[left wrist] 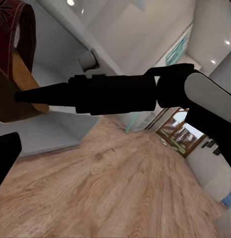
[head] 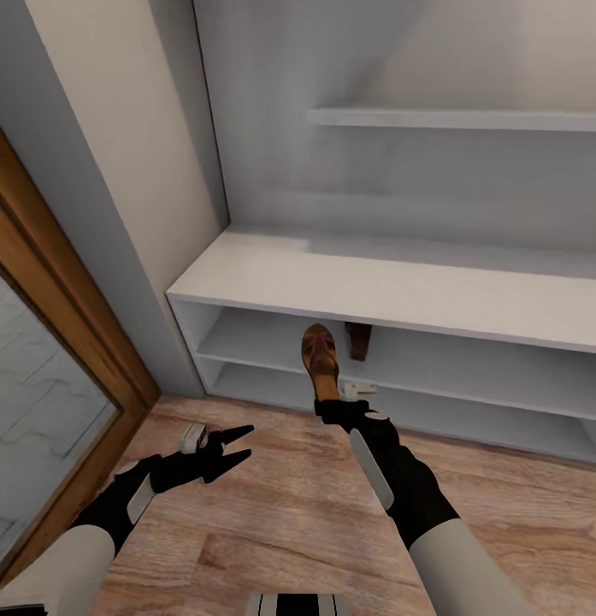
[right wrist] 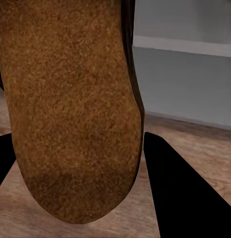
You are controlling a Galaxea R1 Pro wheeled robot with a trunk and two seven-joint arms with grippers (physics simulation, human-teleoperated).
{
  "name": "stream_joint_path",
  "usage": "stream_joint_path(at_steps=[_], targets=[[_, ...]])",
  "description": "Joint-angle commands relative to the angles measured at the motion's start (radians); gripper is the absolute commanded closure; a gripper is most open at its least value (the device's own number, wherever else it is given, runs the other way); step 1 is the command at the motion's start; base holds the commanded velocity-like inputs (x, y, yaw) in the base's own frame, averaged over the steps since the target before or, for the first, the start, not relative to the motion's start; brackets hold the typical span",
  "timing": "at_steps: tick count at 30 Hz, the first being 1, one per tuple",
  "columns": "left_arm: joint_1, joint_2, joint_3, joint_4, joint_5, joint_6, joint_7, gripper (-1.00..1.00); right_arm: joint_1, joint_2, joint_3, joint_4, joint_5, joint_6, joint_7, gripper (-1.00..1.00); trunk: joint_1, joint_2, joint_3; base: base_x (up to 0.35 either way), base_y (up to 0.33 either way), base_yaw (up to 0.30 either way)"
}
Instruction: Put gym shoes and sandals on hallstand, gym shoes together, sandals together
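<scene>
The right arm reaches forward, its right gripper [head: 332, 404] pinching a brown sandal [head: 320, 359] by the heel at the hallstand [head: 400, 295] shelf's front edge. The left gripper [head: 233, 449] hovers spread above bare corridor floor [head: 272, 522].

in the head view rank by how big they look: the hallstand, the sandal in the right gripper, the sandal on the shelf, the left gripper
1. hallstand, by far the largest
2. sandal in the right gripper
3. left gripper, close to the held sandal in apparent size and nearer the camera, so unsure
4. sandal on the shelf, partly hidden under the top board
</scene>
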Motion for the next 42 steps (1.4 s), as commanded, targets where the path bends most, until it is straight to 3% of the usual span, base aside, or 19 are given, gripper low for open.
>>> stream_joint_path(at_steps=[1,4,10,25,32,42], targets=[[-0.001,-0.031,0.000,0.000,0.001,0.000,-0.003,-1.00,-0.001,0.000,0.002,-0.001,-0.013,0.002,-0.011,1.00,0.000,0.000,-0.001,0.017,0.000,0.000],[0.000,-0.055,0.001,0.002,0.000,-0.001,-0.003,-1.00,-0.001,0.000,0.001,-0.002,-0.013,0.002,-0.011,1.00,0.000,0.000,-0.001,0.005,0.000,0.000],[-0.001,-0.062,0.000,0.002,0.000,-0.001,-0.003,-1.00,-0.001,0.000,0.001,-0.001,-0.011,0.002,-0.011,1.00,0.000,0.000,-0.001,0.017,0.000,0.000],[-0.001,-0.062,-0.005,0.002,-0.003,-0.001,-0.003,-1.00,0.000,-0.001,0.001,-0.001,-0.011,0.002,-0.010,1.00,0.000,0.000,-0.001,0.153,0.000,0.000],[0.000,-0.062,-0.006,0.002,-0.003,-0.001,-0.003,-1.00,-0.001,0.000,0.001,-0.001,-0.011,0.002,-0.010,1.00,0.003,-0.002,-0.028,0.000,0.000,0.000],[0.000,-0.062,-0.006,0.002,-0.003,-0.001,-0.003,-1.00,-0.001,0.000,0.001,-0.001,-0.011,0.002,-0.011,1.00,0.003,-0.002,-0.028,0.029,0.000,0.000]])
